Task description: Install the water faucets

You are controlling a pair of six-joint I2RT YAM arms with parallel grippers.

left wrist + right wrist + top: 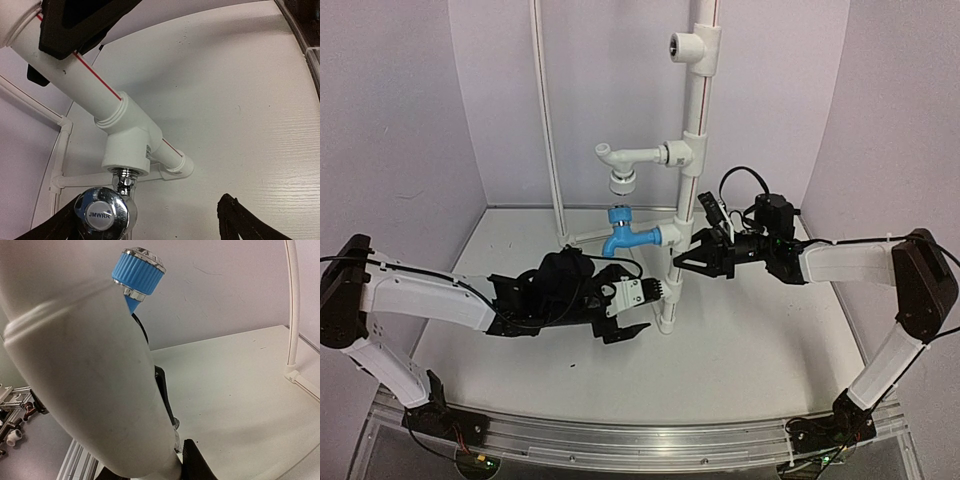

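Observation:
A shiny silver water faucet (106, 212) with a round capped handle sits with its threaded end in the lowest white tee (127, 150) of the upright pipe (688, 190). My left gripper (150, 210) is open around it. One finger lies close beside the faucet, and the other finger (240, 220) stands well clear to the right. From above, the left gripper (640, 302) reaches in at the pipe's foot. My right gripper (686, 262) is shut on the upright pipe (90, 380) just above that tee, and one of its fingers (197, 462) presses against the pipe.
A blue plastic tap (620, 235) juts left from the pipe at mid height, its knob (138, 272) close to my right wrist. Above it hang a white spout fitting (625, 165) and a top tee (692, 45). A thin white conduit (548, 120) stands behind.

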